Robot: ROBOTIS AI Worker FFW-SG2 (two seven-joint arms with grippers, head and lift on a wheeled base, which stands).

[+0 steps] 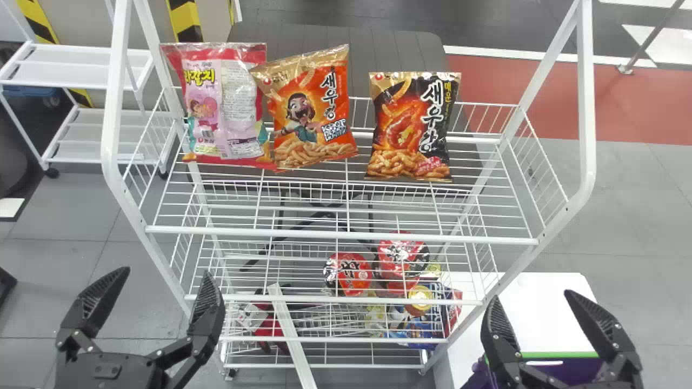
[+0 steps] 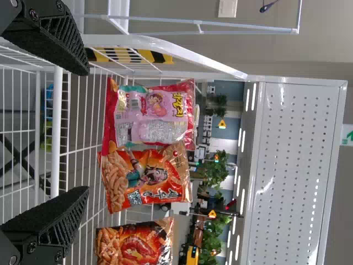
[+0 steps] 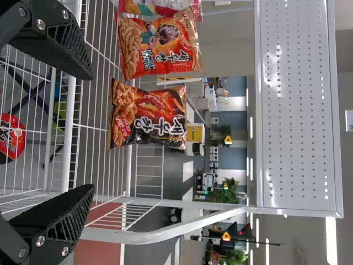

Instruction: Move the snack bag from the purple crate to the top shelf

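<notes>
Three glossy printed snack bags stand on the white wire top shelf (image 1: 346,235), propped near the back edge, probably so the rear rail keeps them from toppling: a pink-and-red bag (image 1: 227,108) by the left back corner, an orange bag with a gold top (image 1: 311,116) touching it, and a black-and-orange bag (image 1: 413,127) apart, towards the right. Which one the task means I cannot tell; the inside of the purple crate with a green rim (image 1: 559,355), on the white tabletop (image 1: 546,324), is hidden. The black left claw (image 1: 164,274) and black right claw (image 1: 532,297) wait wide and empty before the shelf's front edge, presumably for clearance. The bags look puffed, lightly creased and shiny; the orange one leans sideways, and the pink-and-red one turns its text panel outwards.
</notes>
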